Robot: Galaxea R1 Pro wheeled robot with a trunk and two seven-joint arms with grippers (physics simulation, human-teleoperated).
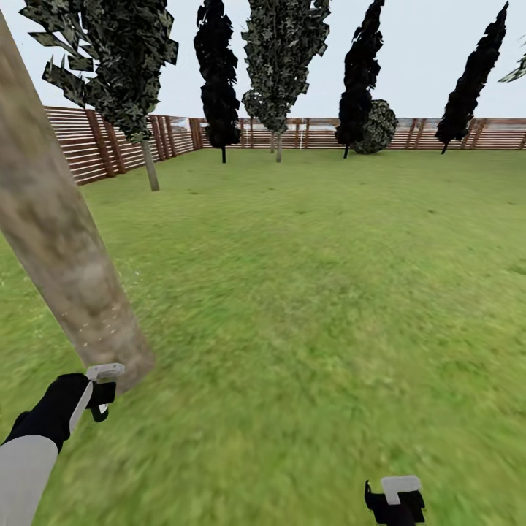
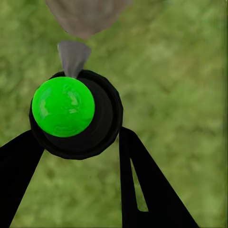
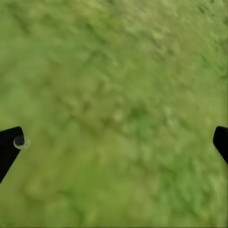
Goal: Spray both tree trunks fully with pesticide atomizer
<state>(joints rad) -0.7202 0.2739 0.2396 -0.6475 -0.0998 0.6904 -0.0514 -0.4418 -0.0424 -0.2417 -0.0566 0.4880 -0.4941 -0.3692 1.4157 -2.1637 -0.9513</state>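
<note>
We read the left tool as clamped on the pesticide atomizer: in the left wrist view its two dark fingers flank the round dark body with a bright green cap, the grey nozzle aimed at the tree trunk. Fine pale specks of pesticide dot the bark low down. The right tool hangs over the lawn, fingers spread wide, holding nothing. We count one thick pale trunk close by, three black conifers, two mottled green trees and one round bush before the slatted wooden fence.
</note>
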